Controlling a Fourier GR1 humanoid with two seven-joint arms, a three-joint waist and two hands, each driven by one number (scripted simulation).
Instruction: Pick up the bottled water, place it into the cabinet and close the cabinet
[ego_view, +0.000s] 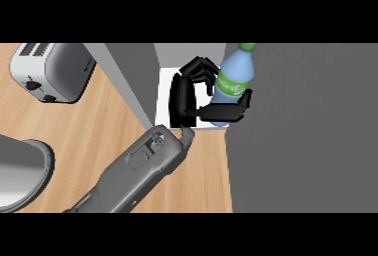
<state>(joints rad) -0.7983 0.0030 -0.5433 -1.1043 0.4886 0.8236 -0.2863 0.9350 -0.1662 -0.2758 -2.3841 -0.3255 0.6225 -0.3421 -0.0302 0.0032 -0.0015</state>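
Bottle (235, 84) held upright, green cap up, blue body with a green label, so that it can go into the cabinet (295, 150) standing and stay standing once let go. Carried at the cabinet's open front, over the white floor (166, 95) between the grey left wall (129, 85) and the big dark panel on the right (probably the open door, though hard to say from this steep angle). Base of the bottle just showing below the thumb, but touching the floor or just above it cannot be told.

Hand (203, 100) curled round the bottle: fingers wrapped over its far side at label height, thumb clamped across the near lower part. Gripped low and from the side, leaving the cap free and keeping the wrist clear of the cabinet's upper edge. Which hand is not certain from one forearm alone; taken here as the left, since its forearm comes in from the lower left. Forearm (140, 170) running up from the lower edge on a slant toward the opening, wrist bent inward. Other hand nowhere in view.

Toaster (52, 70) near the counter's far left corner, a grey round vessel (22, 170) at its left edge, both well apart from the work.

Judged stage: placing under way, release and door closing not yet done.
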